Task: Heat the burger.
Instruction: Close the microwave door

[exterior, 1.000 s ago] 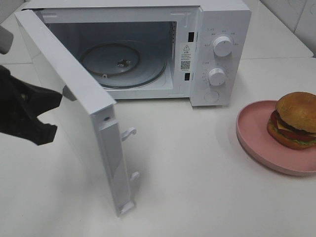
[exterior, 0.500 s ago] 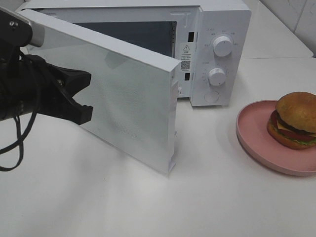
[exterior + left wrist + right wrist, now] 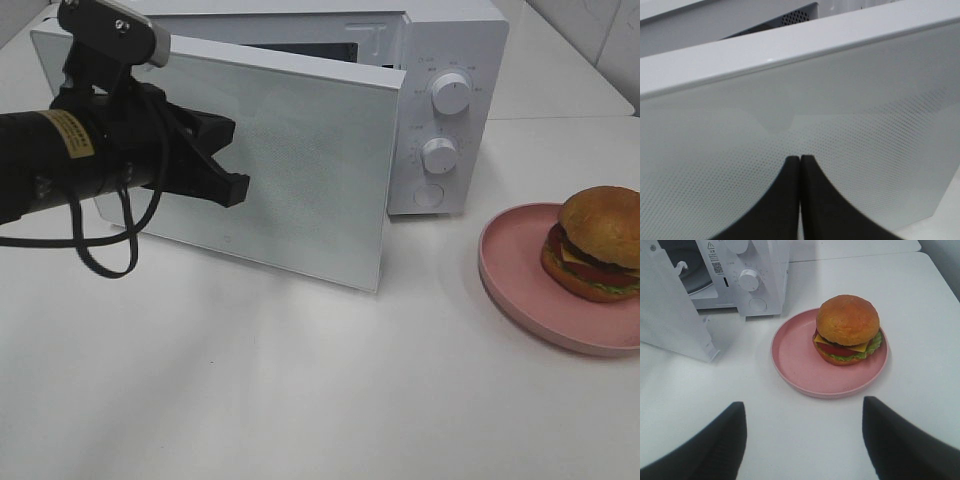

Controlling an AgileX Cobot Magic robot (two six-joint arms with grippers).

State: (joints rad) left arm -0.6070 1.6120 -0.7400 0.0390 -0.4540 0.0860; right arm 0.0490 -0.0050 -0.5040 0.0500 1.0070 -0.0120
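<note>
The burger (image 3: pixel 600 240) sits on a pink plate (image 3: pixel 510 270) at the right of the table, outside the white microwave (image 3: pixel 450 40). The microwave door (image 3: pixel 310 190) stands a little ajar, nearly against the oven front. My left gripper (image 3: pixel 235 160) is shut, and its tips press on the outer face of the door. In the left wrist view the two black fingers (image 3: pixel 785 200) meet against the door panel (image 3: pixel 840 100). My right gripper (image 3: pixel 805 440) is open and empty, above the table near the burger (image 3: pixel 847 327) and plate (image 3: pixel 795 360). It is out of the exterior view.
The microwave's two dials (image 3: pixel 451 93) are on its right panel, beside the door. The door edge (image 3: pixel 670 315) shows in the right wrist view. White table (image 3: pixel 300 400) spreads in front of the microwave. A black cable (image 3: pixel 100 250) hangs under the left arm.
My left gripper has swept right and back, pushing the door from wide open to almost shut. The turntable is now hidden. The burger and plate have not moved.
</note>
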